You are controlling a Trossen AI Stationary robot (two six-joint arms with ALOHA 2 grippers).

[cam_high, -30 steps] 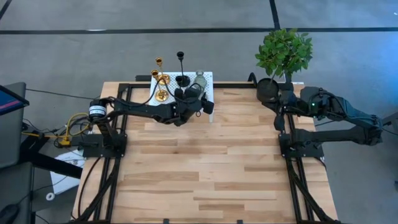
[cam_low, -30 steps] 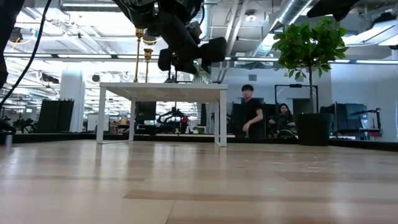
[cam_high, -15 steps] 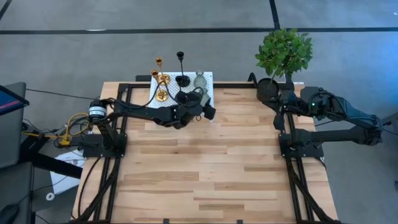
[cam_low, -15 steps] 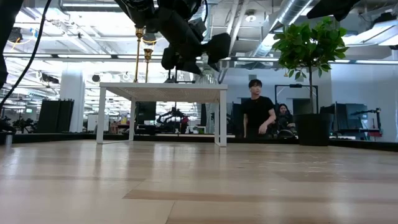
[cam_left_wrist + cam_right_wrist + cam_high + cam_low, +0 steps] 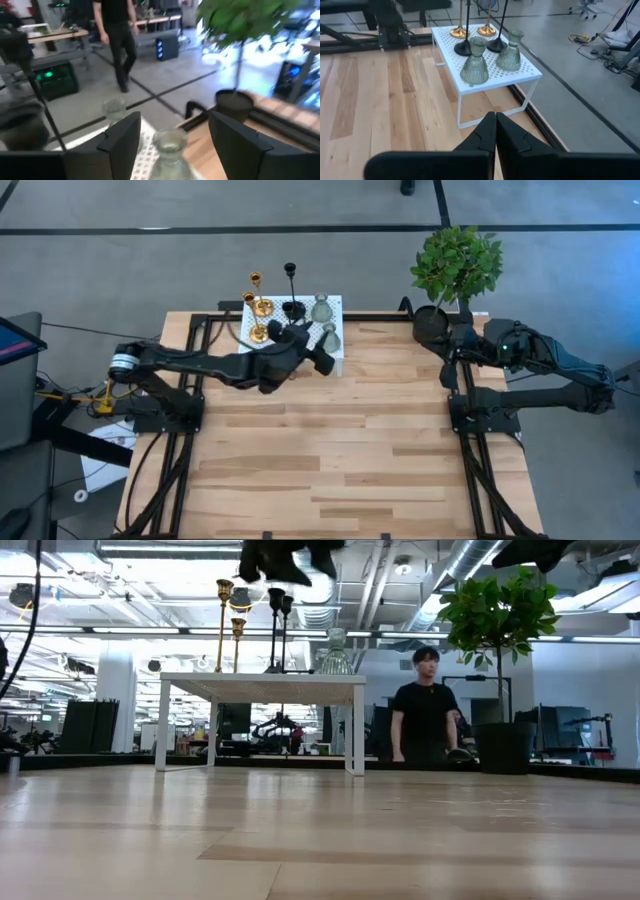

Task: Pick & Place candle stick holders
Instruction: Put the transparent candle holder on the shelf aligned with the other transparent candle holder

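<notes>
A white perforated shelf [image 5: 334, 304] at the table's far edge carries the holders. These are two gold ones [image 5: 258, 307], two black ones [image 5: 290, 308] and two grey-green bottle-shaped ones [image 5: 321, 309] [image 5: 329, 337], all standing on their bases. My left gripper [image 5: 322, 358] is open and empty. It hovers just near of the shelf, above the nearer grey-green holder [image 5: 170, 142], which shows ahead between the fingers. In the low view the left gripper [image 5: 285, 555] is well above the holders. My right gripper [image 5: 495, 125] is shut and waits at the table's far right [image 5: 455, 340].
A potted plant [image 5: 457, 265] stands at the far right corner, next to the right arm. The wooden table top [image 5: 330, 450] stretches near of the shelf. A person [image 5: 425, 705] stands in the room beyond the table.
My left gripper has let go of the grey-green holder and gone up. The holder, carried above the shelf a second ago, now stands upright on the shelf's near right part.
</notes>
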